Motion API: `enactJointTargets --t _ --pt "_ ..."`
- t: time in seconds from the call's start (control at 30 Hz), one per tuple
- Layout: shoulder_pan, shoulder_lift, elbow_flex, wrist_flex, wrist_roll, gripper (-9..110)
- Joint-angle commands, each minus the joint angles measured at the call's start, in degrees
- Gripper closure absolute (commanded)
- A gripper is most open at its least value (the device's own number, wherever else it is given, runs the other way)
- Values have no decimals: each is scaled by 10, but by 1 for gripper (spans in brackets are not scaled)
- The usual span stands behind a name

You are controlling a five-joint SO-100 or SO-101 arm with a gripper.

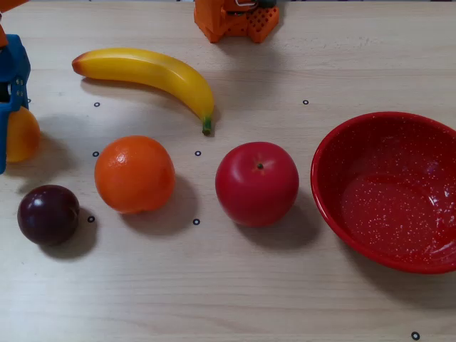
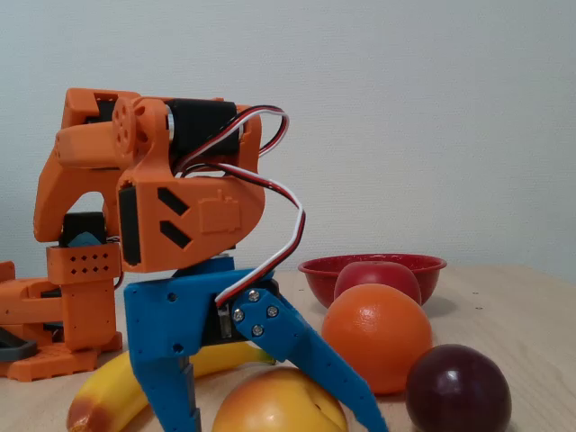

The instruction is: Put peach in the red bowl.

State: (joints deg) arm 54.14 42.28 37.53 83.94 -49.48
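The peach, yellow-orange and glossy, rests on the table at the bottom of a fixed view, partly cut off by the lower edge. My blue gripper stands over it, open, one finger to its left and the other finger slanting down its right side. A small gap shows at the left finger. In a fixed view from above, the peach sits at the far left edge, half covered by the gripper. The red bowl, speckled white inside, lies empty at the far right.
Between peach and bowl sit an orange and a red apple. A dark plum lies just in front of the peach, and a banana behind the orange. The arm's orange base stands at the table's back edge.
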Motion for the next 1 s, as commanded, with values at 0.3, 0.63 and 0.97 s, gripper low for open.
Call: enactJointTargets --t 0.3,0.63,0.97 --pt "-13 34 -33 -17 1 64" --pt "-14 33 -33 -17 -3 70" --pt "-14 32 -33 -22 -9 79"
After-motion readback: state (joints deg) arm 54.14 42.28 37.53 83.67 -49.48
